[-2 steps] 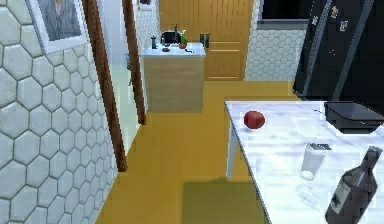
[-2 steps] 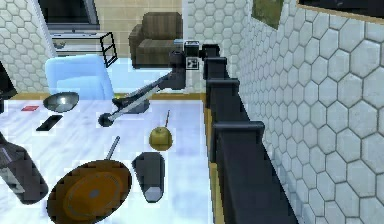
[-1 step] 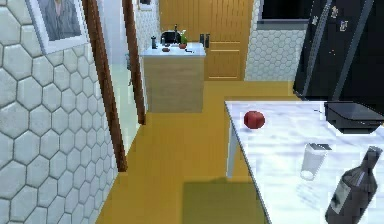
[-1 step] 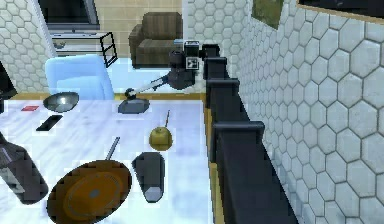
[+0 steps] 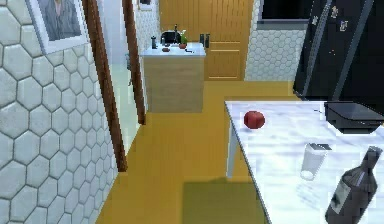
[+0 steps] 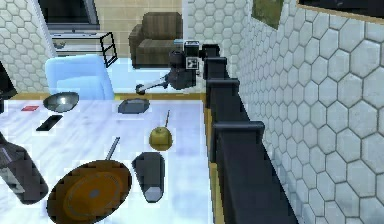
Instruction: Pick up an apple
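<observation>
A red apple (image 5: 254, 119) lies on the white marble table (image 5: 290, 140), near its far left corner in the forward view. In the arm side view a yellow-green round fruit with a stalk (image 6: 160, 136) sits on the same kind of marble tabletop (image 6: 90, 130), near its right edge. The dark arm (image 6: 235, 150) rises along that edge. At its far end, the gripper (image 6: 142, 89) points left, beyond the fruit, beside a dark flat plate (image 6: 133, 104). It holds nothing.
The forward view's table also carries a dark box (image 5: 352, 116), a glass (image 5: 314, 160) and a dark bottle (image 5: 355, 188). Beyond stand a counter (image 5: 174, 75) and a black fridge (image 5: 340, 50). In the arm side view, a pan (image 6: 90, 190), a bowl (image 6: 62, 100) and a blue chair (image 6: 78, 75).
</observation>
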